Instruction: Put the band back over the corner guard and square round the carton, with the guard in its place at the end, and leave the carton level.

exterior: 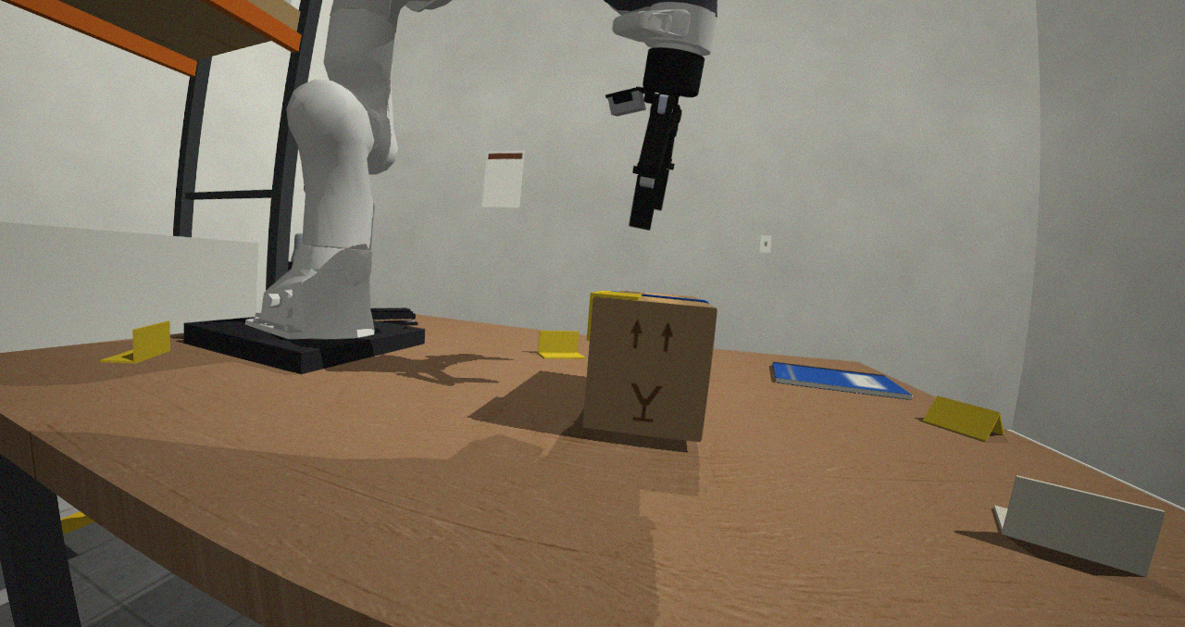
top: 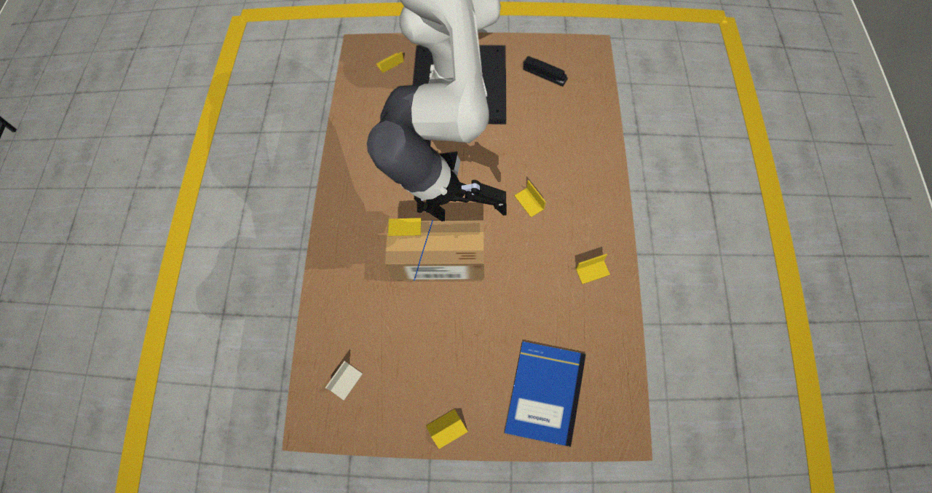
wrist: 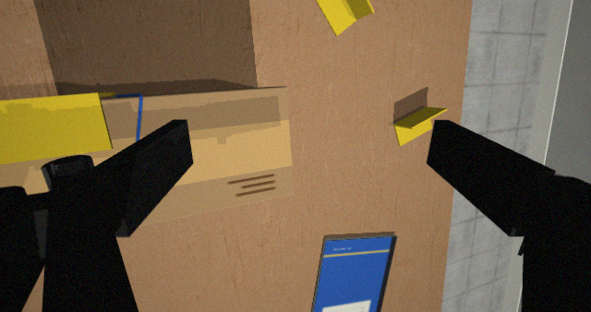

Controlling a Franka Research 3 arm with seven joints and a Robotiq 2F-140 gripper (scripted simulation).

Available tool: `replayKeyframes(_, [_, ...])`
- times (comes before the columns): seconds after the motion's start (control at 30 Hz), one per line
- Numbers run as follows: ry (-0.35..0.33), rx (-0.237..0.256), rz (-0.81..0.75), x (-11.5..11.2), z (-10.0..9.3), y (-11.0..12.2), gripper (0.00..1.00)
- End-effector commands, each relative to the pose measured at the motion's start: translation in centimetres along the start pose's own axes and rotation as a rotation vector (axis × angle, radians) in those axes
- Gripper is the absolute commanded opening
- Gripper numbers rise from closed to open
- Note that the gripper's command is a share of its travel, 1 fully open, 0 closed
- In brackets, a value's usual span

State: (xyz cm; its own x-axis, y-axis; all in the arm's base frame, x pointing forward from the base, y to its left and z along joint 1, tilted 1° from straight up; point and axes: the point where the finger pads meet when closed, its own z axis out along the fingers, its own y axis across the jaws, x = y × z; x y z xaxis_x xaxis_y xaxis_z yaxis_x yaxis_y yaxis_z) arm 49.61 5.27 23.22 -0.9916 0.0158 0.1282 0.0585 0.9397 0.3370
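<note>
The brown carton (top: 435, 250) stands flat on the table, also in the side view (exterior: 648, 366) and the wrist view (wrist: 199, 146). A yellow corner guard (top: 403, 226) (wrist: 51, 127) sits on its top back-left corner. The thin blue band (top: 423, 249) runs slanted across the carton's top and front, just to the right of the guard (wrist: 138, 115), not over it. My gripper (top: 469, 208) (exterior: 646, 208) is open and empty. It hangs well above the carton's back right edge, apart from it, with the fingers spread wide (wrist: 307, 137).
Loose yellow guards lie right of the carton (top: 529, 198), further right (top: 591, 267), at the front (top: 446, 427) and by the arm's base (top: 389, 62). A white guard (top: 343, 379), a blue notebook (top: 545, 392) and a black block (top: 545, 71) also lie on the table.
</note>
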Motion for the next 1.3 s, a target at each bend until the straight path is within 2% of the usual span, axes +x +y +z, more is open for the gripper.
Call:
replayKeyframes(0.0, [-0.049,0.081,0.000,-0.5,-0.3,-2.1,1.00])
replayKeyframes(0.07, [-0.057,0.106,-0.002,-0.2,-0.3,-2.9,1.00])
replayKeyframes(0.13, [-0.057,0.106,-0.002,-0.2,-0.3,-2.9,1.00])
replayKeyframes(0.63, [-0.105,0.257,-0.023,1.0,-0.5,-7.5,1.00])
replayKeyframes(1.03, [-0.125,0.315,-0.035,1.3,-0.6,-9.2,1.00])
replayKeyframes(1.27, [-0.131,0.331,-0.039,1.5,-0.7,-9.7,1.00])
